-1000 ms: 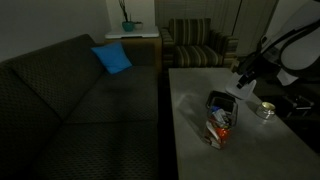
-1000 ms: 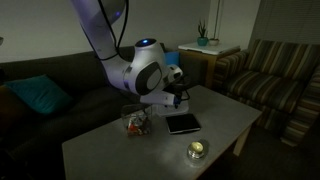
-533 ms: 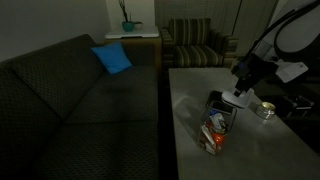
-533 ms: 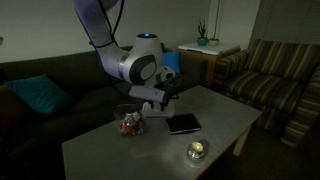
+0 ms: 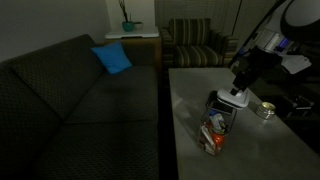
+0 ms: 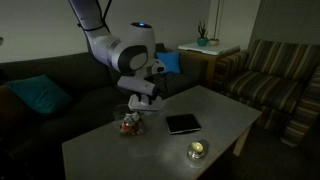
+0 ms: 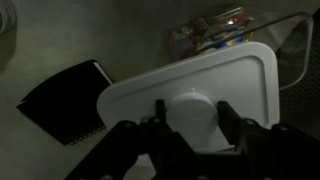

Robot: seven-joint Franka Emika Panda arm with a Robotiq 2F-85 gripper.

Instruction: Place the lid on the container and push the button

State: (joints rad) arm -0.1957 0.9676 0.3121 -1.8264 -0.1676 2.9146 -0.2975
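Ideally, the end effector (image 7: pixel 190 110), clamped on the white lid's (image 7: pixel 245 85) round knob just above the container (image 6: pixel 132 124) on the table (image 6: pixel 215 125), squares the edges before lowering level.

White lid (image 5: pixel 234 99) gripped by hand (image 5: pixel 240 89), over container (image 5: pixel 218 124) (clear sides), grey table (image 5: pixel 190 95)

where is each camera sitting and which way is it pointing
Exterior view: sits off the table, facing the sofa and armchair; the arm enters at upper right.
Exterior view: sits off another side of the table, facing the sofa; the arm fills the middle.
Wrist view: looks down past the gripper onto the lid.
Shared: all three show the lid and the container.
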